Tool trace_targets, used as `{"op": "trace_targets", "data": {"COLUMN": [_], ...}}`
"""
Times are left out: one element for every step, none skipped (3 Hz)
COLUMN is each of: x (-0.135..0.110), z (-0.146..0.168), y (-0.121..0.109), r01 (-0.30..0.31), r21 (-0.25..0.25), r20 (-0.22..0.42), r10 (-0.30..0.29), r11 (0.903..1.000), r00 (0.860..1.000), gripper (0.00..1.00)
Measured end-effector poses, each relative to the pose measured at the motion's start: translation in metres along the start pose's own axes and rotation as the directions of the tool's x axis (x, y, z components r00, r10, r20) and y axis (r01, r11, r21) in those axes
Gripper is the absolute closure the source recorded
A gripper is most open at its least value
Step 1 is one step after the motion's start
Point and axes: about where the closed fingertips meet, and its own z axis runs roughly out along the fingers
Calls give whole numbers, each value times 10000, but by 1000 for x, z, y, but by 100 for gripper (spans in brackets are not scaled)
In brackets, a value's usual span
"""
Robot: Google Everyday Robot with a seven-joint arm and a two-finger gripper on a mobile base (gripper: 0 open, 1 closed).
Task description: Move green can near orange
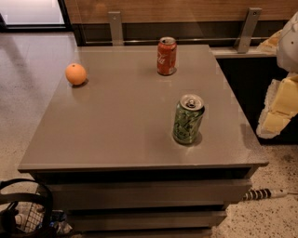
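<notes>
grey tabletop [121, 121] under a wooden wall [186, 11] carries the green can [188, 119] upright near the front right, a red cola can [166, 56] at the back, and the orange [76, 74] far left, well apart from both. the gripper [275, 116] hangs off the table's right edge, clear of the green can; open or closed, i cannot tell. best to approach from the right, take the can mid-body, keep it upright, and pass in front of the red can

The hand [277, 109] hangs at the frame's right edge, partly cut off. A dark hooped object [28, 204] at lower left is cropped too.
</notes>
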Motion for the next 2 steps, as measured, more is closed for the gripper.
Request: {"op": "trace_targets", "data": {"x": [0, -2], "z": [0, 4], "y": [0, -3], "r01": [0, 180], "r21": [2, -114], "r20": [1, 729], "r10": [0, -171], "r11": [10000, 9998], "r00": [10000, 9972], "gripper": [0, 0]}}
